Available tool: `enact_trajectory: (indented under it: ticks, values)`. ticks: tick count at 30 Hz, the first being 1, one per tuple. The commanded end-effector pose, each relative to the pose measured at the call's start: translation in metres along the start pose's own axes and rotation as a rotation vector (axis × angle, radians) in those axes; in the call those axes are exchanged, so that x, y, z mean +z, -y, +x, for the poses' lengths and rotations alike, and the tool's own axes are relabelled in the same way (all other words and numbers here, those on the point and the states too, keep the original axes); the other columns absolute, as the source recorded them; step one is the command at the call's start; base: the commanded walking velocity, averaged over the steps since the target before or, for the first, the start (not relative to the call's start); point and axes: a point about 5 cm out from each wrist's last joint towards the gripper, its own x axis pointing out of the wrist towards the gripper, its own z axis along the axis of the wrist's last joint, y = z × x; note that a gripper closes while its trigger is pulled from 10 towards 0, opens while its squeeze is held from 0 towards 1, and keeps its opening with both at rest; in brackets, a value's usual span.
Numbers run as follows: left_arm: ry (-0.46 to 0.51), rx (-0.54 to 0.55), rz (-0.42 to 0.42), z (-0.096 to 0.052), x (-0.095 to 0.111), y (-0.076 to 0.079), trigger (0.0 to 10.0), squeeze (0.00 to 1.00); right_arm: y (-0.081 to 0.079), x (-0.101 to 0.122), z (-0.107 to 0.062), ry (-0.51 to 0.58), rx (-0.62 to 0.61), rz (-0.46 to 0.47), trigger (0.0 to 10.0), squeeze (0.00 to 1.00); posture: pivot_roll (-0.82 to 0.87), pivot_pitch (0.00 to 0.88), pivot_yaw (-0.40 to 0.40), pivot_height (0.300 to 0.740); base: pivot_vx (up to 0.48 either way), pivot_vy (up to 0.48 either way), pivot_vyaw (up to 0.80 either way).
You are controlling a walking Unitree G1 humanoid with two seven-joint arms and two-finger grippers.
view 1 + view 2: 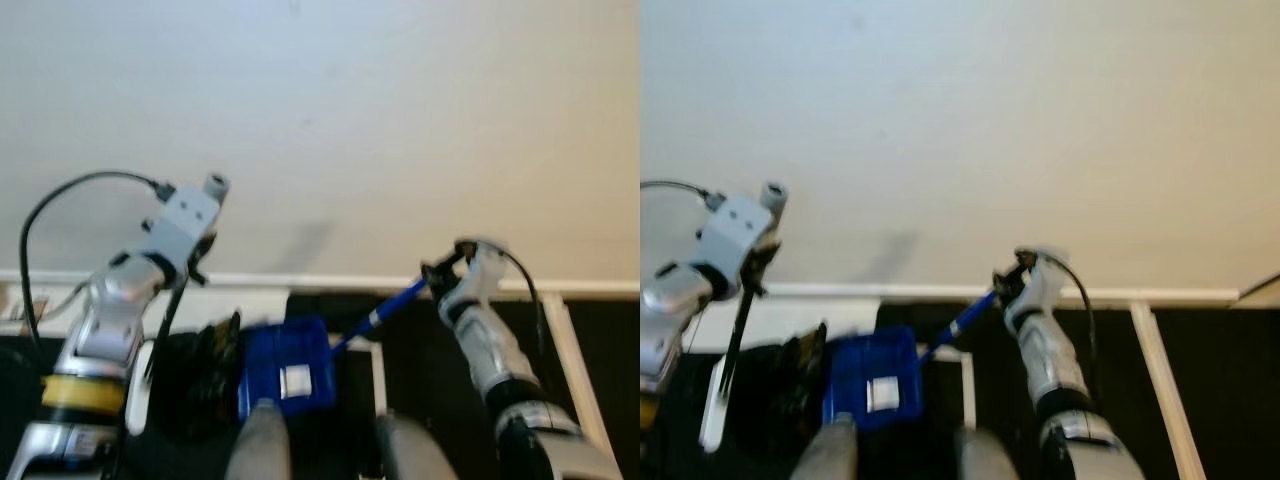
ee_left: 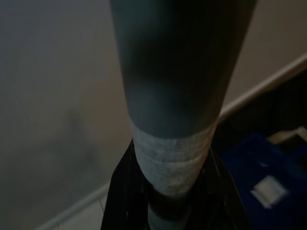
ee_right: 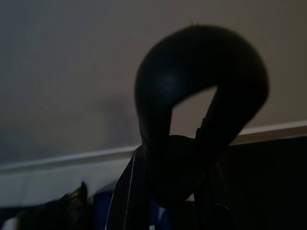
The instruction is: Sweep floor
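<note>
**Both grippers held cleaning tools against a pale wall**

The robot faced a plain cream wall [image 1: 330,110] with a white baseboard [image 1: 330,283] along its foot, above a dark floor [image 1: 1220,400] crossed by pale lines.

The left gripper [image 1: 190,262] was raised on the robot's left, its fingers [image 2: 122,191] closed around a grey broom handle [image 2: 180,72]. A band of pale tape [image 2: 172,155] wrapped the handle just above the grip. The handle ran down as a thin dark rod to the long white broom head, which sat low near the floor, to the left of a blue dustpan [image 1: 288,372].

The right gripper [image 1: 445,275] was up on the robot's right, near the baseboard line, clamped on the black looped end [image 3: 192,86] of the dustpan's handle. From there a blue shaft [image 1: 380,315] slanted down and toward the robot's left to the dustpan, which lay between the two arms. A small white scrap [image 1: 296,380] rested inside the pan.

Two grey rounded shapes [image 1: 260,445], blurred, stood at the lower edge below the dustpan.
</note>
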Motion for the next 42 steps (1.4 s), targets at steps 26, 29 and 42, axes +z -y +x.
enact_trajectory:
  ticks: [26,29,42]
  values:
    - [-0.058,0.178,0.009,0.013,-0.036,-0.015,10.0,0.00,-0.004,0.021,0.008,0.011,0.030,-0.094,10.0,0.00,0.12,0.093,-0.098,0.740,0.000,0.092,0.00]
    - [-0.055,0.172,0.020,0.012,-0.036,-0.014,10.0,0.00,-0.003,0.021,0.009,0.006,0.033,-0.106,10.0,0.00,0.12,0.094,-0.101,0.740,0.000,0.480,0.00]
    - [-0.063,0.196,0.074,0.008,-0.038,-0.025,10.0,0.00,0.004,0.023,0.008,-0.016,0.014,-0.145,10.0,0.00,0.13,0.096,-0.104,0.740,0.000,0.111,0.00]
